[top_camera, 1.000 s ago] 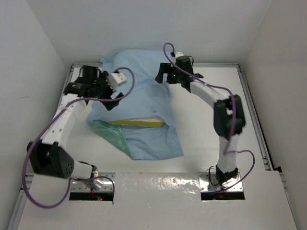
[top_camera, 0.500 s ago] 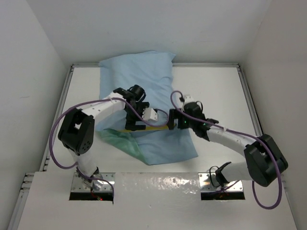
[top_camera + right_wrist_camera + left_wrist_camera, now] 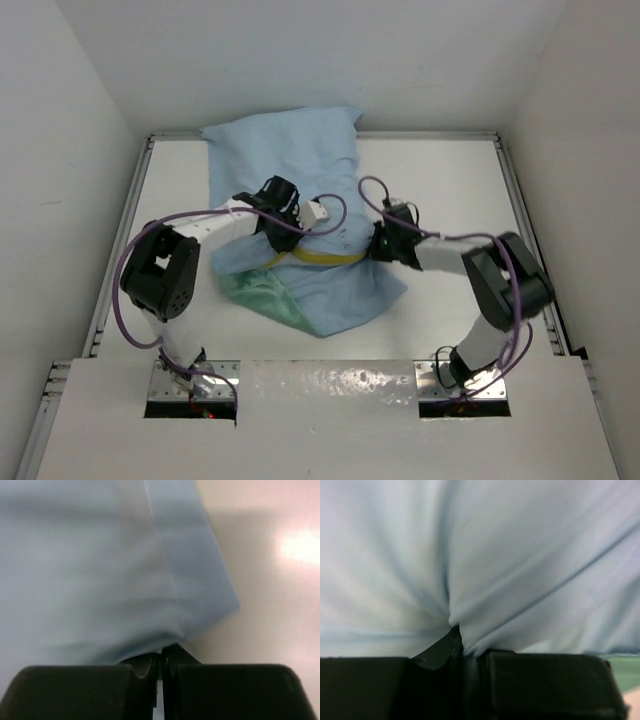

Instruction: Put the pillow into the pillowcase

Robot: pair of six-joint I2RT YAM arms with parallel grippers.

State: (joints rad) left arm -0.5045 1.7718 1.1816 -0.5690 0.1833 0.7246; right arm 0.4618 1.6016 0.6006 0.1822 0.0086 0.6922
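Observation:
The light blue pillowcase [image 3: 285,150] lies bunched along the middle of the table, its mint green inner face [image 3: 262,293] showing at the near left. Only a yellow edge band of the pillow [image 3: 318,258] shows at the case's opening; the rest is hidden under cloth. My left gripper [image 3: 290,238] sits on the cloth just behind the band. In the left wrist view it [image 3: 465,652] is shut on a pinched fold of blue pillowcase [image 3: 510,555]. My right gripper [image 3: 376,244] is at the band's right end. Close up, it [image 3: 160,659] is shut on the pillowcase's hemmed edge [image 3: 90,570].
The white table [image 3: 450,190] has raised rails along its left, right and far sides, with white walls close behind them. Bare tabletop [image 3: 270,605] lies right of the cloth. Purple cables loop off both wrists above the pillowcase.
Both arms came down from above the pillowcase to its near opening. Both grippers went from open to shut on the cloth, which is now drawn in and bunched.

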